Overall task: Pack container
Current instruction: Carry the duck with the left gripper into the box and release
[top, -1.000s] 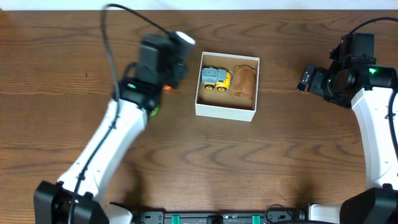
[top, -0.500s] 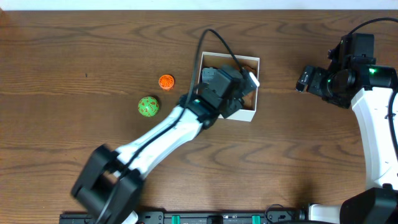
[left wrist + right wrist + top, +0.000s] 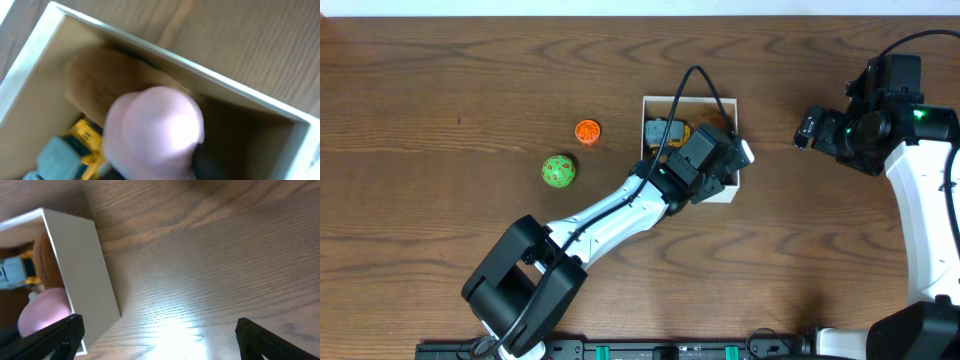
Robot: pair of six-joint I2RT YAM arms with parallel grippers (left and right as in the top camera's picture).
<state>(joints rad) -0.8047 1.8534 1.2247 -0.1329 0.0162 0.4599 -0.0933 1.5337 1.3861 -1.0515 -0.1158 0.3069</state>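
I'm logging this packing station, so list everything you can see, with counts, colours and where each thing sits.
container: 1, white outside, brown inside, mid-table
toy truck: 1, grey and yellow, inside the container
brown item: 1, brown, inside the container beside the truck, blurred
pink round item: 1, pink, over the container at the left gripper
orange ball: 1, orange, on the table left of the container
green ball: 1, green, on the table near the orange one
table: 1, brown wood
left gripper: over the container, jaws hidden
right gripper: open, empty, right of the container
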